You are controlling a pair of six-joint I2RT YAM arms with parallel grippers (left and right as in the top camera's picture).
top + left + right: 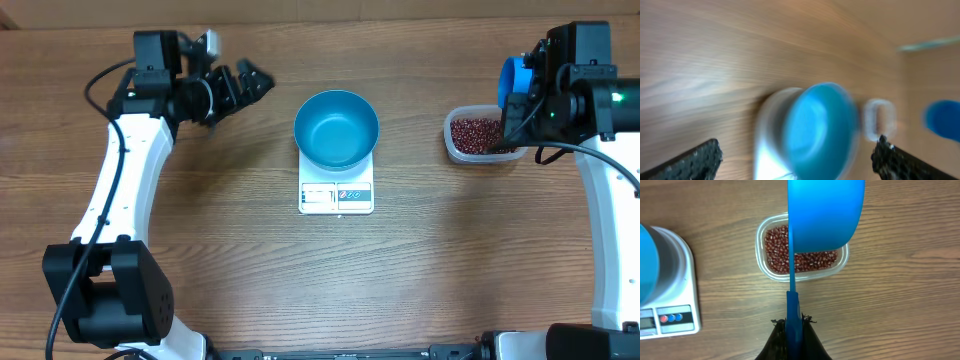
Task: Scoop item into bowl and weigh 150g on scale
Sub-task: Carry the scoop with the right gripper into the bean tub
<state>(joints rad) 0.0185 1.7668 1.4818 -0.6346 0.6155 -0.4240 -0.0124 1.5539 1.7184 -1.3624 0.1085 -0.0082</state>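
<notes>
Overhead, bowl: bowl (336, 128) sitting on scale (336, 197) mid-table (450, 270), looking empty, no beans showing inside.
Overhead, beans: beans (477, 132) all lying in tub (451, 140), well to one side of the scale, by the right arm.
Overhead, right gripper: right gripper (518, 116) clamping the scoop (515, 80) by its handle, hanging over the tub's outer end.
Overhead, left gripper: left gripper (250, 90) gaping wide, carrying nothing, hanging apart from the bowl on its other side.
Left wrist, view: smearing badly; bowl on scale showing between the spread fingers (700, 160), tub and scoop beyond; nothing sitting in the jaws.
Right wrist, scoop: handle running straight out of the shut jaws, cup turned on edge above the tub; its inside not showing, so cannot tell if it is carrying beans or touching the heap.
Right wrist, tub: looking well filled with beans.
Right wrist, scale: corner with buttons showing; display too small for reading.
Done, judging: bowl standing on scale, scoop being held over the supply.
Left, judging: nothing appearing transferred yet; every scoop into the bowl and the topping up to target weight remaining.
</notes>
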